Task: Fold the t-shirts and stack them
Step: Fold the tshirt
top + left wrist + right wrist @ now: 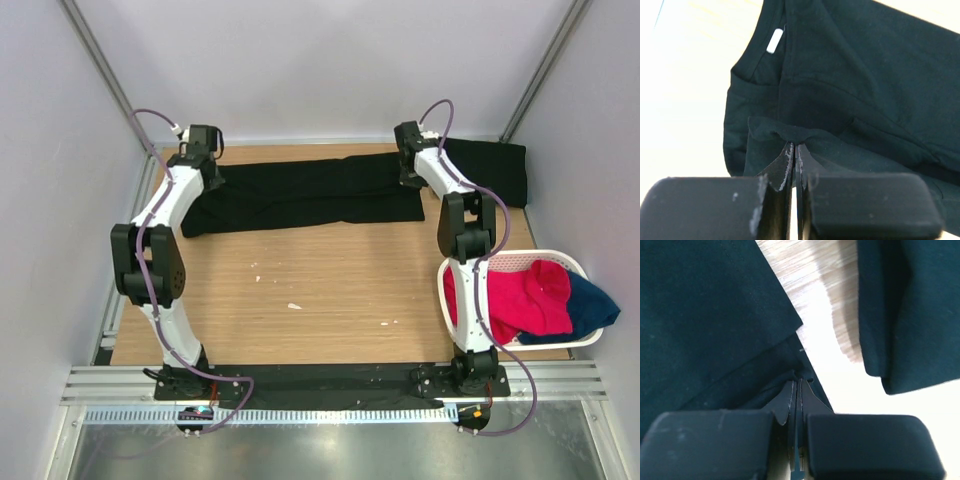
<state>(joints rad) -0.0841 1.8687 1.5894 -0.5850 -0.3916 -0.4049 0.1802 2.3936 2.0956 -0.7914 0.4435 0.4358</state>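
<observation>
A long black t-shirt (310, 195) lies flat across the back of the wooden table. My left gripper (205, 165) is shut on its left end. In the left wrist view the jaws (794, 146) pinch a raised fold of that cloth, and a white neck label (775, 40) shows beyond them. My right gripper (410, 175) is shut on the shirt's right end; the right wrist view shows its tips (799, 377) clamped on the cloth's edge. A second black t-shirt (490, 170), (905, 315) lies folded at the back right corner, apart from the first.
A white oval basket (515, 257) stands at the right edge beside the right arm, with red cloth (525, 295) and dark blue cloth (590, 305) in it. Bare wood (320, 290) fills the middle and front. Grey walls enclose the table.
</observation>
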